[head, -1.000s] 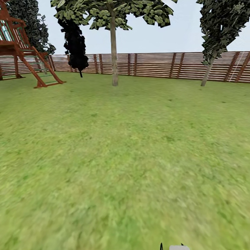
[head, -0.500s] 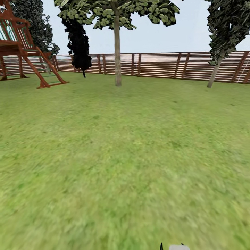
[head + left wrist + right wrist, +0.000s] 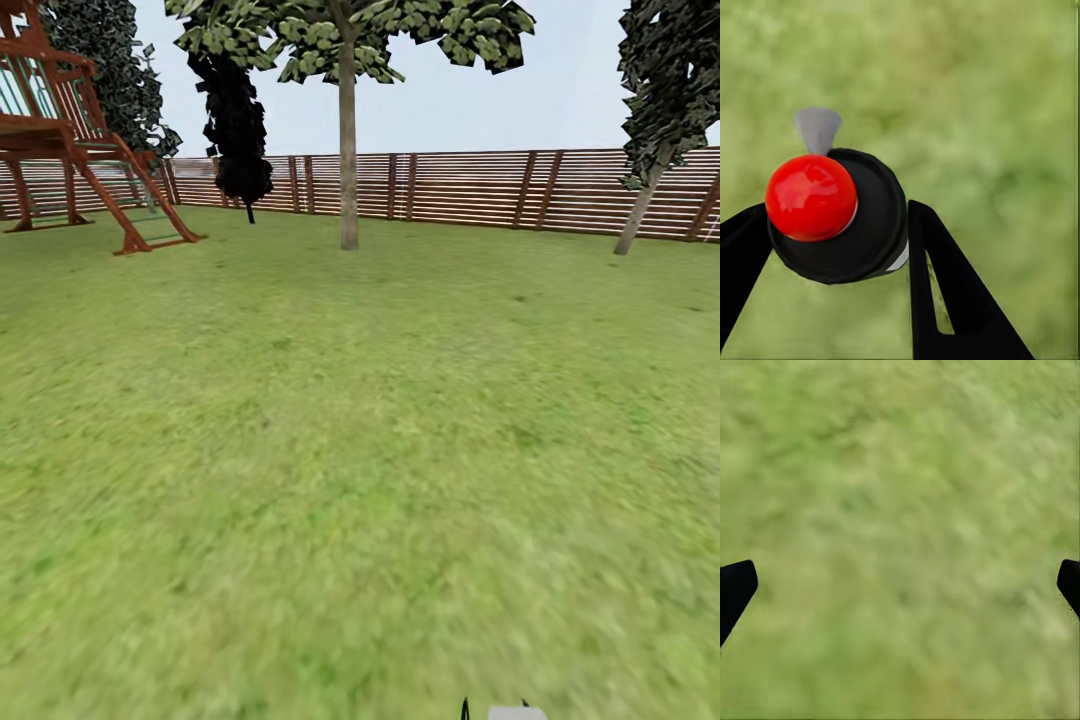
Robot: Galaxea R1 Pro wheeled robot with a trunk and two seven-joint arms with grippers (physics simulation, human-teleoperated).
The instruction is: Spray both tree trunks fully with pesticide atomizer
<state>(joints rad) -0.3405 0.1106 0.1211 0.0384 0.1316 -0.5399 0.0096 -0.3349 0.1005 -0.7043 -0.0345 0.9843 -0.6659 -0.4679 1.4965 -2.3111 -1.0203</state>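
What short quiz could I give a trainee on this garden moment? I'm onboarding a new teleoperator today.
1. True or false: the left gripper is shut on the pesticide atomizer.
2. Multiple choice: what lies under the open right gripper? A) stone slabs B) lawn C) wooden decking
3. Fill in: in the head view, behind the straight tree trunk runs a brown slatted wooden ____.

Key: 1 true; 2 B; 3 fence.
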